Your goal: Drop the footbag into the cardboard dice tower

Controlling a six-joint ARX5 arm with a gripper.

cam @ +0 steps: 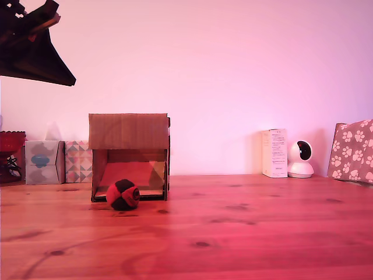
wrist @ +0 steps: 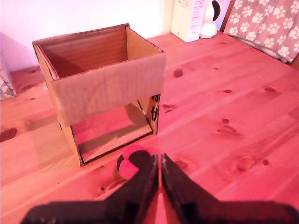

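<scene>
The gripper (wrist: 160,161) has its two dark fingers pressed together, only a thin seam between them, and nothing is held. In the exterior view only part of the arm shows, high at about 10 o'clock, well above the table (cam: 245,233), so the gripper hangs clear of everything.

From the fingertips in the wrist view, the footbag (wrist: 131,162) lies just beside them toward 9 o'clock, partly hidden behind the finger on that side. It sits on the table, apart from the gripper and well below it. It is round, so it has no long axis to line up with.

Beyond the footbag, toward 11 to 12 o'clock, stands the tower (wrist: 107,88), its top open and empty as far as can be seen. In the exterior view the footbag (cam: 122,195) rests right before the tower's (cam: 129,131) lower front opening, at about 7 o'clock from the box centre.

The coming move likely calls for the fingers to part, then a drop straight down and slightly forward over the footbag.
</scene>
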